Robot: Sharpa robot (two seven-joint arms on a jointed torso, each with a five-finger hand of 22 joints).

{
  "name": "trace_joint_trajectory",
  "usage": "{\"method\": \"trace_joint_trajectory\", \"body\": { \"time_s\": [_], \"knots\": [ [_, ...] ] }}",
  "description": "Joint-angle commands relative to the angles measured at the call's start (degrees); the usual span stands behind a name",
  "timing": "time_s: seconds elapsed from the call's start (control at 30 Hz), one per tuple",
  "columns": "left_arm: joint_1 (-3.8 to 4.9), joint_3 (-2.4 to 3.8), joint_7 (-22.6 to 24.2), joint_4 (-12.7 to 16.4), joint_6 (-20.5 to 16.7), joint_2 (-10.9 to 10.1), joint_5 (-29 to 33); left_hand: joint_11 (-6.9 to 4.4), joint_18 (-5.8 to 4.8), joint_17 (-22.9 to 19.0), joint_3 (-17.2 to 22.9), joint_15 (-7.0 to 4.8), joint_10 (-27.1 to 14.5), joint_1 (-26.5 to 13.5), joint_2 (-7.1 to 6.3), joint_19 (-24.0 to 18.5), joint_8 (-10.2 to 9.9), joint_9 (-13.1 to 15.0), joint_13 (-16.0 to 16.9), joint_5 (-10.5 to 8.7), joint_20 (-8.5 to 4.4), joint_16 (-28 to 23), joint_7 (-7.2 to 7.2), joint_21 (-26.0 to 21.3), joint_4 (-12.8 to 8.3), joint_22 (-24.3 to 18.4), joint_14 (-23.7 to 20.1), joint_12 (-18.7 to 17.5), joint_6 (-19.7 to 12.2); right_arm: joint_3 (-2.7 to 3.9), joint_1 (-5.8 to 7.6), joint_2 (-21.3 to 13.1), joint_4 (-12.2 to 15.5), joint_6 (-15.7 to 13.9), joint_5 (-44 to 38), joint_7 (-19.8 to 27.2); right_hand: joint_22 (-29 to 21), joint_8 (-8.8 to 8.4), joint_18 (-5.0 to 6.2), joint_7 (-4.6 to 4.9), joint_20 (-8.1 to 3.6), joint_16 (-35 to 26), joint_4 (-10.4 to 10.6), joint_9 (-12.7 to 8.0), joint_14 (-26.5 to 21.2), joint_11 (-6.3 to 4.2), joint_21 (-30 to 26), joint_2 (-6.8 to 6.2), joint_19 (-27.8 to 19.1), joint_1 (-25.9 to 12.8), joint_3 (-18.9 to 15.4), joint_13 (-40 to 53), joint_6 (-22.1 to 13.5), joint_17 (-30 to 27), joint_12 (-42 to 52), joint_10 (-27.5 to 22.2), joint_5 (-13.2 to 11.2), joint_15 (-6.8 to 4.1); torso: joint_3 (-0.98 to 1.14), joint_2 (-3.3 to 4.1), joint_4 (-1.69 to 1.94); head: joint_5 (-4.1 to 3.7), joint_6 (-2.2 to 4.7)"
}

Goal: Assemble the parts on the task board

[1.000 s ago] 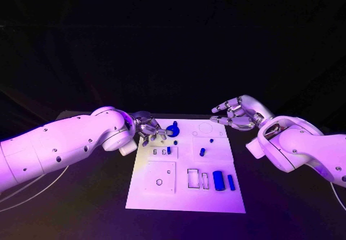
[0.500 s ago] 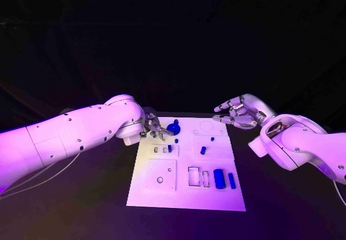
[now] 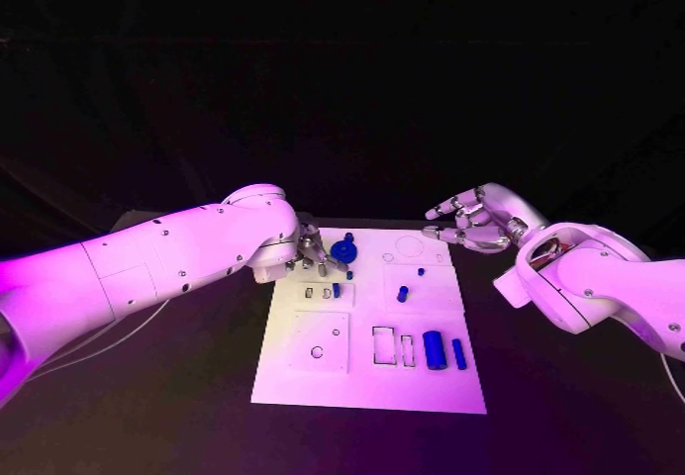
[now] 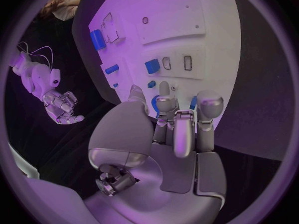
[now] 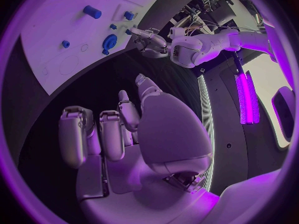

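Dead center on the black table (image 3: pixel 171 396) sits the white task board (image 3: pixel 368 381). Up around 11 o'clock on it, the left hand (image 3: pixel 317 254) hovers with its fingers beside a round blue part (image 3: pixel 344 253); the fingers hide most of it in the left wrist view. Off the board's 1 o'clock corner, the right hand (image 3: pixel 472 224) floats above the table, fingers loosely curled and apart, holding nothing. Down around 4 o'clock, 2 long blue parts (image 3: pixel 433 352) lie side by side, and a small blue part (image 3: pixel 403 293) sits near the middle.
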Motion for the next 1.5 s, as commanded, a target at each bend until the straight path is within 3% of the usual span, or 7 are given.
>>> {"method": "trace_joint_trajectory", "body": {
  "time_s": [0.03,0.87,1.5],
  "knots": [
    [0.08,-0.11,-1.34,-0.55,2.81,0.68,-1.08,-0.09,-0.8,9.76,-0.05,-0.48,0.77,-0.64,0.22,0.57,0.59,0.56,0.73,-0.01,-0.04,0.52,-0.04,0.71,-0.04,0.64,4.55,0.89,-0.4,-0.02,-0.05,0.01,-0.07,0.82,-0.88,-0.46,8.47,0.02,0.36,0.0,-0.41,-0.37,0.05,0.04,3.74,-0.22,-0.26,-0.04,0.0,-0.35,-0.29,-0.06,0.3,6.3,-0.27,-0.04,0.11,-0.31,0.05,0.04,-0.1,0.03,-0.08],
    [0.0,-0.98,-1.0,-2.66,6.92,2.82,-0.67,-0.08,-0.96,10.62,0.5,-0.47,0.52,1.72,-0.07,0.56,1.69,2.68,1.58,-0.01,-0.04,1.14,-0.03,1.8,-0.28,2.02,4.74,1.73,-1.58,-0.04,-0.2,0.72,-0.67,0.73,-0.75,-0.45,8.44,0.01,0.37,-0.03,-0.43,-0.45,0.25,0.04,3.72,-0.25,-0.33,0.12,-0.02,-0.59,-0.39,-0.09,0.3,6.19,-0.28,0.01,0.36,-0.33,0.13,0.08,0.02,-0.09,-0.43],
    [-0.05,-1.36,-0.31,-3.21,7.92,3.33,0.05,-0.07,-1.0,10.63,0.7,-0.45,0.45,2.59,0.23,0.5,1.98,3.28,1.74,-0.01,-0.01,1.15,-0.03,2.06,-0.39,2.35,4.72,1.89,-1.84,-0.04,-0.23,1.2,-0.96,0.46,-0.57,-0.2,8.56,0.04,0.33,-0.08,-0.48,-0.42,0.22,0.06,3.75,-0.32,-0.21,0.37,0.11,-0.42,-0.3,0.01,0.38,6.26,-0.17,0.18,0.98,-0.39,0.18,0.1,0.01,-0.17,-0.71]
  ]
}}
